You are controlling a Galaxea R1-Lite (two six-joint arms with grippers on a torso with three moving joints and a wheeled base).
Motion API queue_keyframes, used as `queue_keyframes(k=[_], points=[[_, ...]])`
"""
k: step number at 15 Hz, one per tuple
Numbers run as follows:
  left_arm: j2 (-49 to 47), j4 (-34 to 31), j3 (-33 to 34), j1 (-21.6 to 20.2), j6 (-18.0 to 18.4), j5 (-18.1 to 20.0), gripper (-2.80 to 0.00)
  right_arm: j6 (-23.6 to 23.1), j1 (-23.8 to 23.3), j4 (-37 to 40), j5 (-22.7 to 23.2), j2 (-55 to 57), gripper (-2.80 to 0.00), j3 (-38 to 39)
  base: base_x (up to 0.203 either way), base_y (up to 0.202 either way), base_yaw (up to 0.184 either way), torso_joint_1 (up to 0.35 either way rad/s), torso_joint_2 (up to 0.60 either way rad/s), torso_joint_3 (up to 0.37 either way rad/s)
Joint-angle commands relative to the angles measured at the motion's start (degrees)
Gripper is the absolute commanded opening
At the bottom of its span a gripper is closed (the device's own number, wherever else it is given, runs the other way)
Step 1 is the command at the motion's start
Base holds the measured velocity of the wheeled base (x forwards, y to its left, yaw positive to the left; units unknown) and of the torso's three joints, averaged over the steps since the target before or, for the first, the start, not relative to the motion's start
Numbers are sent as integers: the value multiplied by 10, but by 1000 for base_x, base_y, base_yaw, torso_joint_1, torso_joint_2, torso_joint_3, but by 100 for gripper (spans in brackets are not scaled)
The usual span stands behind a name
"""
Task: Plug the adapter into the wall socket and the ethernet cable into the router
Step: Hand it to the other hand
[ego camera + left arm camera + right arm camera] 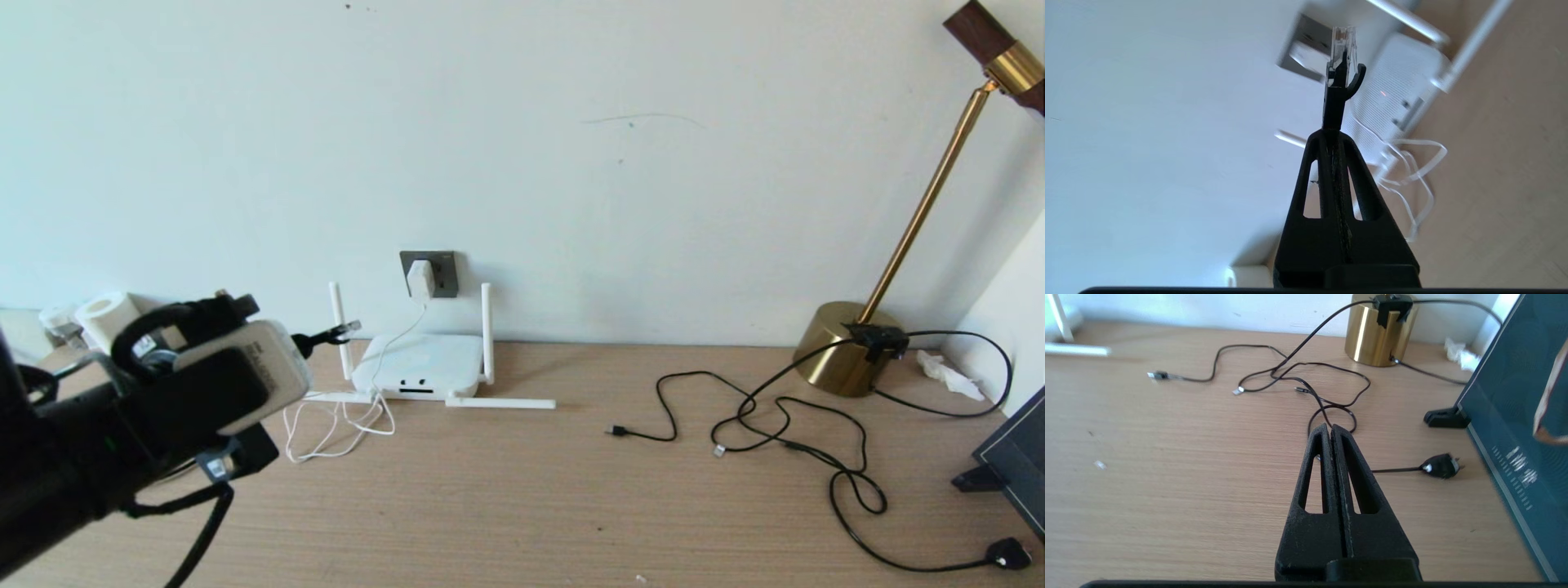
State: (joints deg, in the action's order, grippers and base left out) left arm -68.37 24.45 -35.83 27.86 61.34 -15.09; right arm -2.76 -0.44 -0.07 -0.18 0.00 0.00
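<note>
Left claw clamped on the ethernet cable, connector protruding toward the router.

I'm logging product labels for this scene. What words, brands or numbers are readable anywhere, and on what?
Nothing reads clearly.
Pale marks on the dark teal panel: blurred, unreadable.
Dark lettering on the left wrist's white housing: too small to read.
Router, adapter, wall socket: no visible text.
</note>
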Motion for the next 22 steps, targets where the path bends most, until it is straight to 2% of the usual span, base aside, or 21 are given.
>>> queue_keyframes(k=[1,3,5,7,9,10,12,14,16,19,22], points=[[9,3,-24,14,6,0,-280,-6,0,0,4,1,-280,0,0,0,0,0,0,0],[-15,6,-61,57,4,1,-280,1,0,0,10,1,-280,0,0,0,0,0,0,0],[-57,46,-88,103,-1,1,-280,21,0,-8,14,1,-280,-23,0,0,0,0,0,0],[-85,95,-104,128,-4,6,-280,71,0,4,53,18,-280,-130,0,0,0,0,0,0],[-95,98,-112,140,-4,22,-280,157,0,46,156,77,-280,-280,0,0,0,0,0,0],[-98,99,-115,148,-4,23,-280,205,0,63,236,136,-280,-339,0,0,0,0,0,0],[-110,99,-120,154,-4,23,-280,254,0,52,354,247,-280,-379,0,0,0,0,0,0],[-127,99,-138,165,-3,23,-280,284,0,-8,436,358,-280,-393,0,0,0,0,0,0],[-155,99,-167,173,-3,23,-280,290,1,-68,473,451,-280,-401,0,0,0,0,0,0],[-231,99,-234,196,-3,21,-280,291,2,-133,501,546,-280,-417,0,0,0,0,0,0],[-299,97,-292,232,-2,18,-280,292,46,-178,508,595,-280,-421,0,0,0,0,0,0]])
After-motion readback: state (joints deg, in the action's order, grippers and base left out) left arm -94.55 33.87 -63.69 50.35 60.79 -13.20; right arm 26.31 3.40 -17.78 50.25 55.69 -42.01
